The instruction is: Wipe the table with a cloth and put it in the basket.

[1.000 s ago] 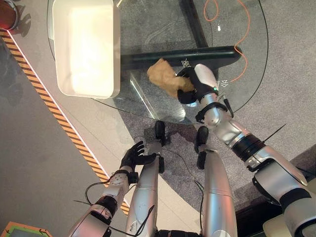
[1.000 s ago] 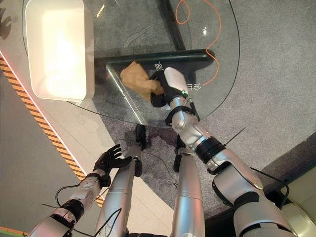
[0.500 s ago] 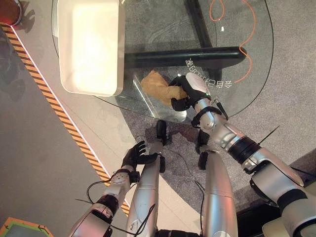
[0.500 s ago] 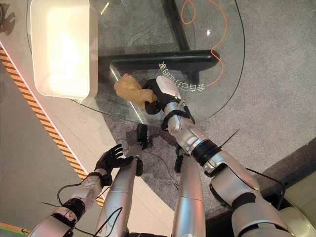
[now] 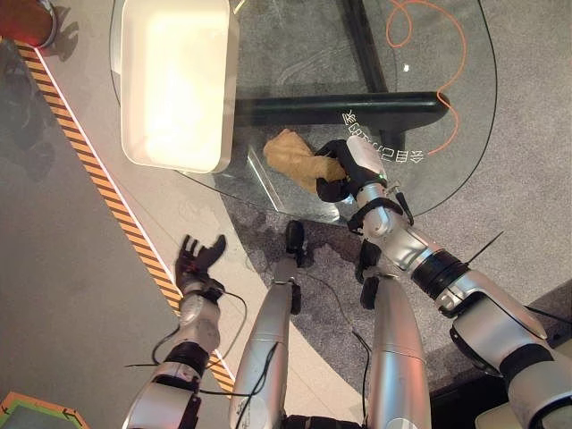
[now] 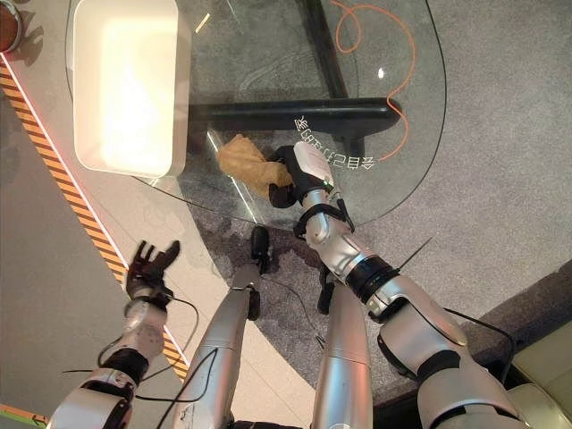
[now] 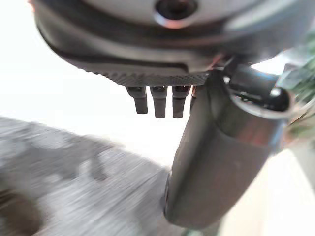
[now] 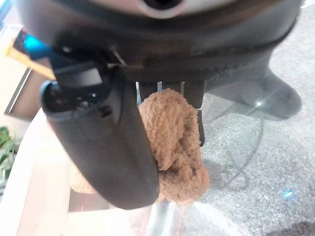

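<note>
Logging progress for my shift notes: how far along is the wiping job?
Mid-wipe. The right robot hand grips the tan cloth against the glass table, near its front edge. The white basket at the table's left holds no cloth, so dropping it there remains. The left robot hand is open and moving.

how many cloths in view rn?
1. A tan cloth lies bunched on the glass table near its front edge, gripped by the right hand, beside the white basket. The basket's inside is too washed out to rule out another.
</note>
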Robot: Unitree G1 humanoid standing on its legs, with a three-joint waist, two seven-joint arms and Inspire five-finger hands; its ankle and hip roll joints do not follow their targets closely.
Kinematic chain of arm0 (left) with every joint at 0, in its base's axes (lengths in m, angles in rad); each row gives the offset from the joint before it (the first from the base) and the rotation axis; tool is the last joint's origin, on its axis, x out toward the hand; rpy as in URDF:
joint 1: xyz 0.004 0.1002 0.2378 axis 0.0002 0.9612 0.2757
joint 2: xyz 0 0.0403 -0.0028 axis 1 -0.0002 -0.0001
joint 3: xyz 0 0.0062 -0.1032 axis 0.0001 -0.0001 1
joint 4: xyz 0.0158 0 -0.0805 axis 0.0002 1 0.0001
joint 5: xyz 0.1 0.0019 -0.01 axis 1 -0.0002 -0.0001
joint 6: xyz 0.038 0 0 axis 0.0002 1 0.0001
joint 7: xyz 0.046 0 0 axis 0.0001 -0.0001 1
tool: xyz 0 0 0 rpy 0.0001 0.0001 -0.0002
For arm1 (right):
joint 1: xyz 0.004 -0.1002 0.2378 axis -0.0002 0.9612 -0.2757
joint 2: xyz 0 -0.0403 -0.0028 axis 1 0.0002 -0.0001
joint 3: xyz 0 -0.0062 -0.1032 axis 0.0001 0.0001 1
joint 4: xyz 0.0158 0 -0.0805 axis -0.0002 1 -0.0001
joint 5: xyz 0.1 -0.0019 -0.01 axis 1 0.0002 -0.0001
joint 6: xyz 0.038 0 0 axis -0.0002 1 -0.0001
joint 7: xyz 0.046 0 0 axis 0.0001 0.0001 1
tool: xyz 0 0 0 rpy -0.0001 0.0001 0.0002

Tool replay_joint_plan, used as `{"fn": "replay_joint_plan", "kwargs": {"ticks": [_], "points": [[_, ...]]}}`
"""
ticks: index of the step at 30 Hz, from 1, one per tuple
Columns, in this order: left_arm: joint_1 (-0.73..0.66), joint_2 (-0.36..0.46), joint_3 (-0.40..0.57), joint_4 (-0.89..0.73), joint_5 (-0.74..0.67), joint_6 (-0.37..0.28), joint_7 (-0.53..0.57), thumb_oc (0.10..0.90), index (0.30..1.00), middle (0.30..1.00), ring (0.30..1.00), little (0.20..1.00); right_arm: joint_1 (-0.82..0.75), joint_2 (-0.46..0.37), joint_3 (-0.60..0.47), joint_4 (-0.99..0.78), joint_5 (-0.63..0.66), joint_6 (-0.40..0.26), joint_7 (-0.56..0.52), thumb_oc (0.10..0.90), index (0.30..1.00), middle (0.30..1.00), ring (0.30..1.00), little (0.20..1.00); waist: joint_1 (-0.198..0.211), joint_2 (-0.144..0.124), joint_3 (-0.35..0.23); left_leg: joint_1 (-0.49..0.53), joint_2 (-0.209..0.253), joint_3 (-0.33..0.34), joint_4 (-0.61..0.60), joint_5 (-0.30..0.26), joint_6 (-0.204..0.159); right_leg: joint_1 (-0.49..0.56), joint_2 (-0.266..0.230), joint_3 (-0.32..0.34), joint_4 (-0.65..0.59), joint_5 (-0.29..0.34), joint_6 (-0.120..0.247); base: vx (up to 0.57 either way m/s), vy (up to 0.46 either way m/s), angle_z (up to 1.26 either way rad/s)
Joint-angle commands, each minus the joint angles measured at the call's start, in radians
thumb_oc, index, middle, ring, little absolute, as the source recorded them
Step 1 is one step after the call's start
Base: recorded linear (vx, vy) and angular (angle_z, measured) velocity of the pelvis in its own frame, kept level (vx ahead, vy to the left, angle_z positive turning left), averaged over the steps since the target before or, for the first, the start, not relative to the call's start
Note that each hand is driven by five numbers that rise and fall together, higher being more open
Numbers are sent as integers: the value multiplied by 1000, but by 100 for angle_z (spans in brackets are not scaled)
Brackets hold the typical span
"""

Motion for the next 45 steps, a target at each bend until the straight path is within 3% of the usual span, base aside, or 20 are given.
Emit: {"fn": "replay_joint_plan", "kwargs": {"ticks": [1,7,11,12,17,23,31,36,45], "points": [[-48,86,53,-17,22,-157,127,800,900,900,900,900,-66,8,-68,-73,38,-97,-98,100,300,300,300,200,1,19,-19,-15,-36,72,120,-111,53,6,29,-28,-104,61,18,0,0,0],[-137,124,97,-167,165,-297,311,800,900,900,900,900,-27,11,-136,-157,58,-145,-175,100,300,300,300,200,-1,-4,-19,-28,-36,56,115,-113,53,6,42,-23,-109,59,23,-15,-53,1],[-144,127,108,-257,282,-332,378,800,900,900,900,900,8,13,-176,-220,55,-162,-206,100,300,300,300,200,-1,-16,-19,-35,-35,48,113,-114,52,6,47,-22,-114,60,25,-8,-59,0],[-140,128,113,-327,394,-334,409,800,900,900,900,900,34,12,-204,-269,45,-168,-216,100,300,300,300,200,-1,-21,-19,-35,-35,44,111,-116,53,9,50,-20,-115,59,26,6,-41,-4],[-122,85,98,-542,423,-324,263,800,900,900,900,900,101,12,-269,-386,13,-198,-218,100,300,300,300,200,-6,-29,-19,-42,-39,40,114,-123,58,8,57,-15,-120,61,29,2,-9,-1],[-98,36,17,-832,287,-162,-126,800,900,900,900,900,193,38,-374,-537,-40,-298,-162,100,300,300,300,200,-24,-31,-19,-39,-44,44,107,-127,72,11,59,-16,-128,70,40,0,-7,0],[-80,3,-27,-918,121,-87,-302,800,900,900,900,900,246,55,-413,-660,-67,-358,-107,100,300,300,300,200,-45,-34,-19,-26,-46,55,104,-132,78,25,64,-9,-143,75,46,4,12,-2],[-96,-12,-63,-928,-25,32,-448,800,900,900,900,900,245,64,-425,-729,-76,-392,-95,100,300,300,300,200,-60,-42,-19,-24,-43,62,105,-132,81,31,69,-5,-150,80,51,0,0,0],[-124,-19,-99,-937,-134,113,-525,800,900,900,900,900,232,63,-428,-778,-85,-416,-90,100,300,300,300,200,-73,-52,-19,-17,-39,70,102,-133,81,40,72,-4,-161,88,53,2,2,-2]]}}
